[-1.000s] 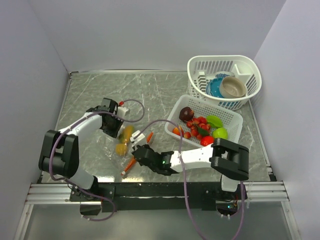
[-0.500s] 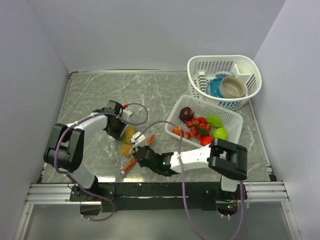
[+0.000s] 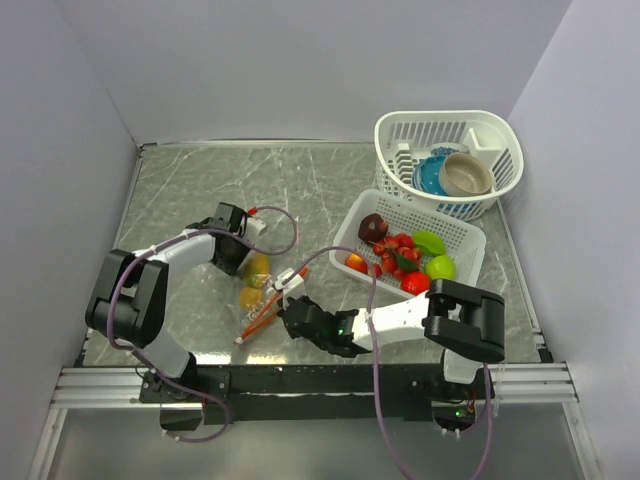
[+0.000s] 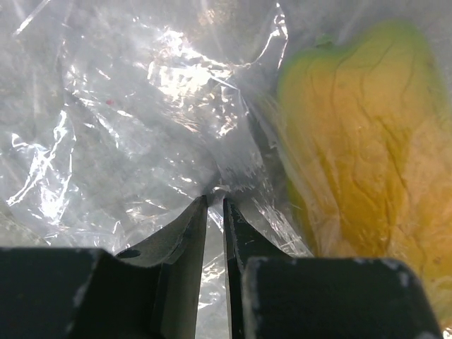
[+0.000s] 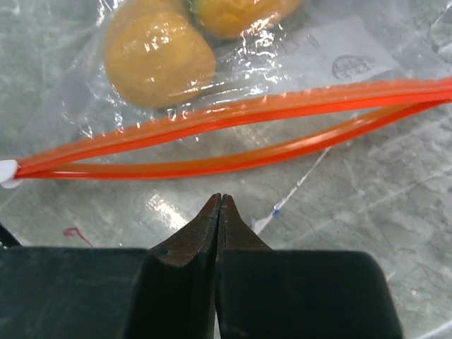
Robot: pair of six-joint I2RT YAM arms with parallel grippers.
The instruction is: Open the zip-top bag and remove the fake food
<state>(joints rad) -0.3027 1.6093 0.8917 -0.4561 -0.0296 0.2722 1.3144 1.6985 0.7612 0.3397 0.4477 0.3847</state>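
The zip-top bag lies crinkled on the table left of centre, its orange-red zip strip parted into two lines. Inside it is yellow-orange fake food: a yellow-green pepper and a round orange piece. My left gripper is at the bag's far end; in the left wrist view the left gripper has its nearly closed jaws over clear film. My right gripper sits on the near side of the strip; in the right wrist view the right gripper is shut, with nothing showing between its tips.
A white slotted tray right of centre holds more red, green and dark plastic fruits. Behind it a white basket holds a blue bowl and a beige bowl. Grey walls close in the table on both sides.
My left gripper moved down onto the bag's far end. The right gripper moved only slightly, and the zip strip's two lines now lie spread apart on the table.
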